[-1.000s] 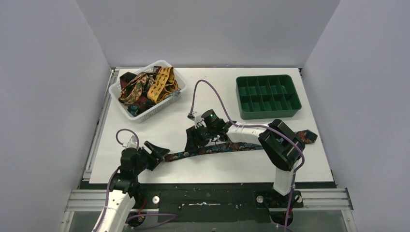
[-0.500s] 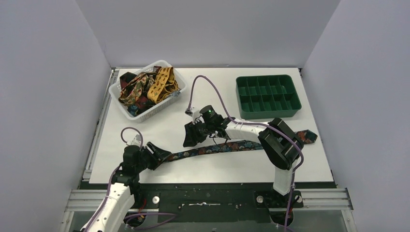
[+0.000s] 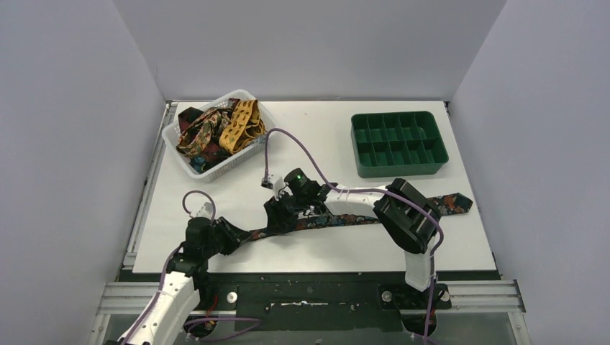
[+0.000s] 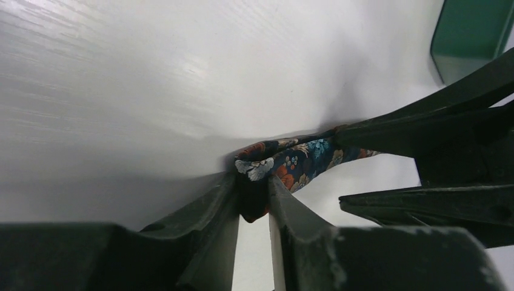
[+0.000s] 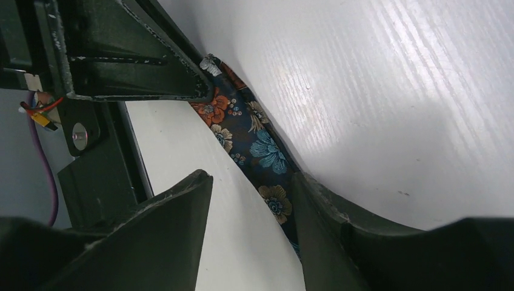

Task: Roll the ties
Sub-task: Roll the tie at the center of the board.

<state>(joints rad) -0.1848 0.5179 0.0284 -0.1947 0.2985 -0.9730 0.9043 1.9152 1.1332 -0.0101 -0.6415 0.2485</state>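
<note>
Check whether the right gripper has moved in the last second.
Yes. The right gripper has slid left along the floral tie, farther from the green tray.

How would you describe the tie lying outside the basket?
On the white table, look near the front edge, away from the basket of ties. The flowered tie lies alone, stretched out long: dark blue with orange and pale blue flowers.

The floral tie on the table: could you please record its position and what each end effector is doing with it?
floral tie: flat on the table, running left to right
left end effector: shut on the tie's left-hand end
right end effector: open, straddling the tie beside the left one
other ties: heaped in the white basket
</note>
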